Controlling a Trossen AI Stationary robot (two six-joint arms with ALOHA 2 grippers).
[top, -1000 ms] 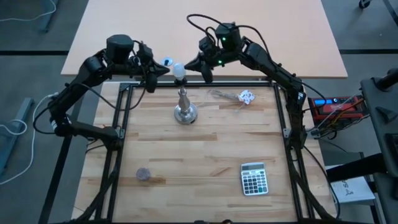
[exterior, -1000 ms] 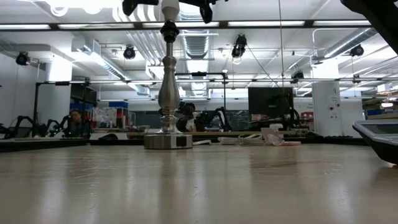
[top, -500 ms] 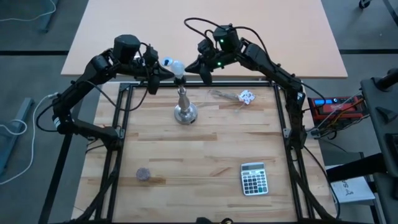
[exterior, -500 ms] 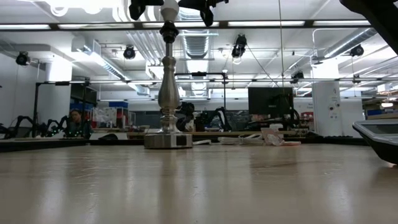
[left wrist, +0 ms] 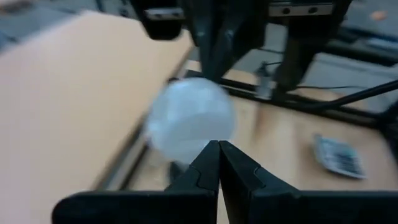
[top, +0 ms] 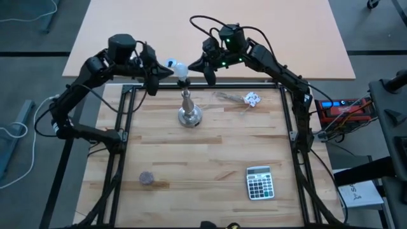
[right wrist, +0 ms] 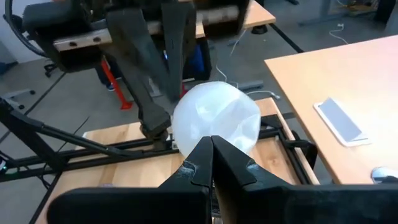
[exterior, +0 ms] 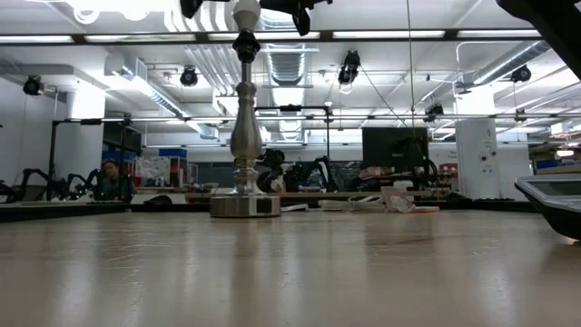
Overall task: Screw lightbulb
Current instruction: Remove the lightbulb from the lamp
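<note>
Between the two sets of jaws, at the far edge of the desk (top: 210,159), the lightbulb (top: 182,70) sits on top of the silver stand (top: 189,108). Its white globe is just beside the tips of both, with the stand's round base resting on the wooden surface below it.

Left jaws (top: 166,71) reach in from one side of the globe. In the left wrist view their two dark fingers (left wrist: 205,169) are pressed together tip to tip, closed on nothing, with the lightbulb (left wrist: 189,119) right in front of them. Whether the tips touch the glass cannot be told.

Right jaws (top: 194,65) come in from the opposite side. In the right wrist view their fingers (right wrist: 200,160) are likewise closed against each other, empty, with the lightbulb (right wrist: 216,121) directly ahead of the tips and the other arm's dark fingers beyond it.

From the low view the stand (exterior: 242,145) rises upright from the desk, and the bulb's lower part (exterior: 246,13) shows at its top, with dark gripper parts to either side at the upper edge.

Well away from both jaws, nearer the front of the desk, lie a calculator (top: 259,182) and a small round dark object (top: 147,179). A crumpled white paper scrap (top: 252,98) lies on the right arm's side, near the stand.
</note>
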